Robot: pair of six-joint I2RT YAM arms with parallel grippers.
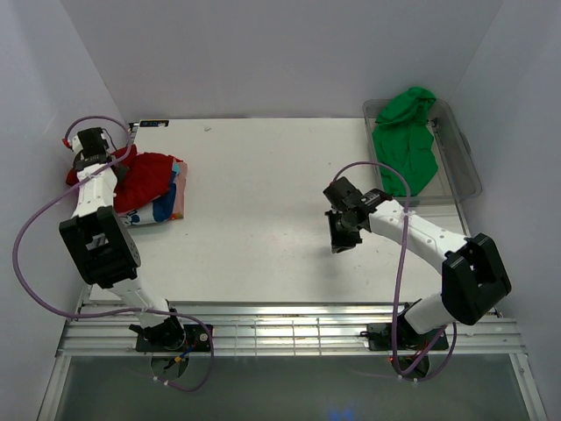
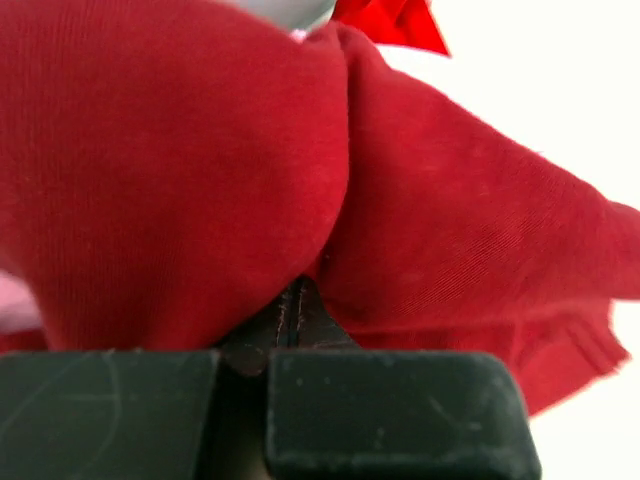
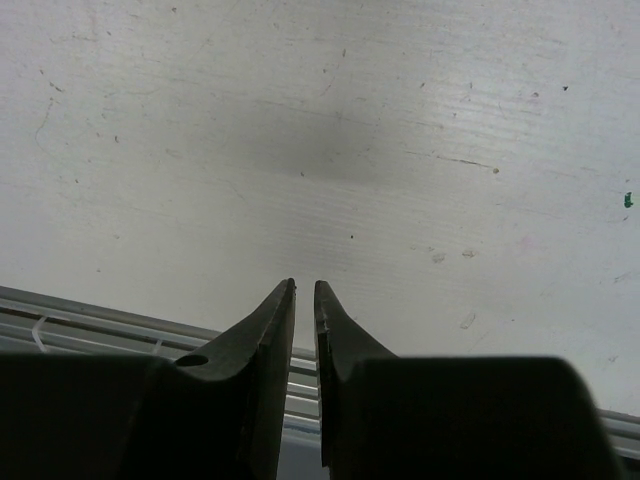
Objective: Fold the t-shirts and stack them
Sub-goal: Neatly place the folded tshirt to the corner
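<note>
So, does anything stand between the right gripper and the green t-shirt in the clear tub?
Nothing visible on the table does. The right gripper hangs over bare table, and the stretch toward the green t-shirt is free. It must only pass over the near wall of the clear tub.

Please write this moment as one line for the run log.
left gripper: shut on red t-shirt | right gripper: empty, narrow gap, over table | green t-shirt: in clear tub
</note>
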